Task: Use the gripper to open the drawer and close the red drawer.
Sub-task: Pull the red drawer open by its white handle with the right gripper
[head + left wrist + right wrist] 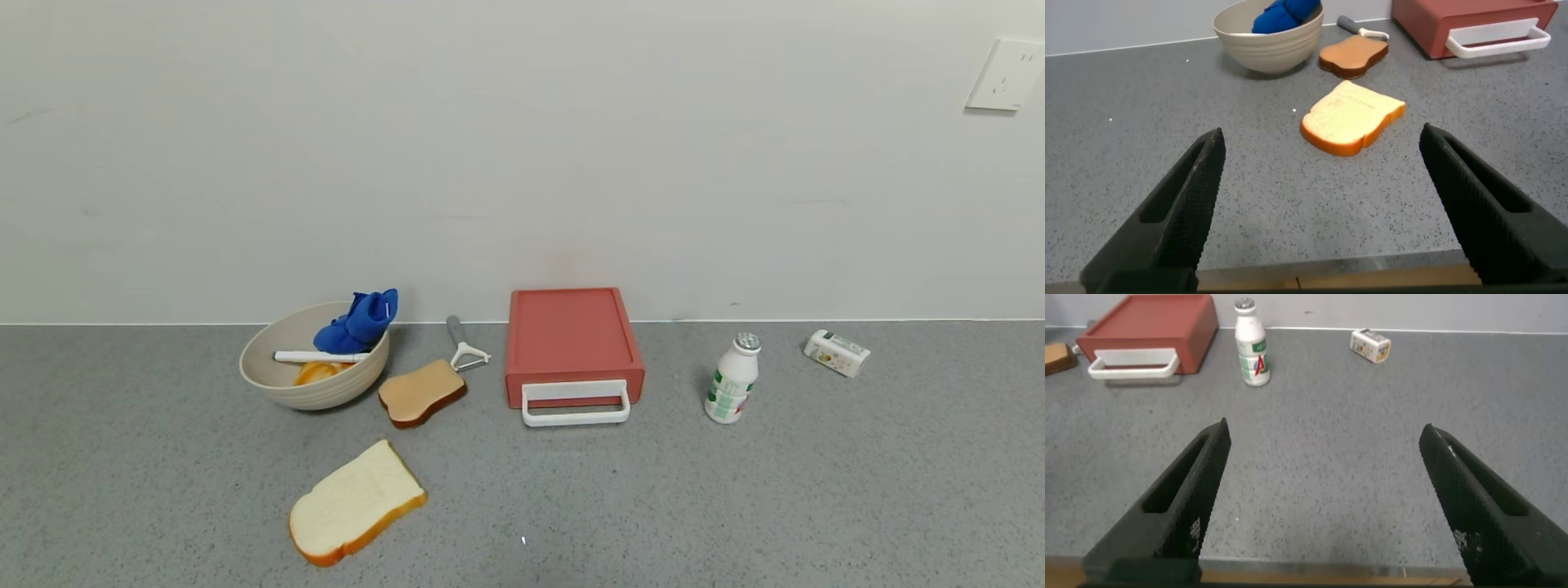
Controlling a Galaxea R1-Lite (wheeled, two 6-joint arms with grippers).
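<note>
Nothing is done yet: the red drawer (574, 347) sits shut at twelve o'clock; our left hand (1323, 208) and right hand (1327, 502) gape wide, empty.

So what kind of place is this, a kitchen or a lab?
Probably a mock kitchen counter set up for testing: a speckled grey worktop against a plain white wall with a socket, laid with bread slices, a peeler and a red drawer.
</note>
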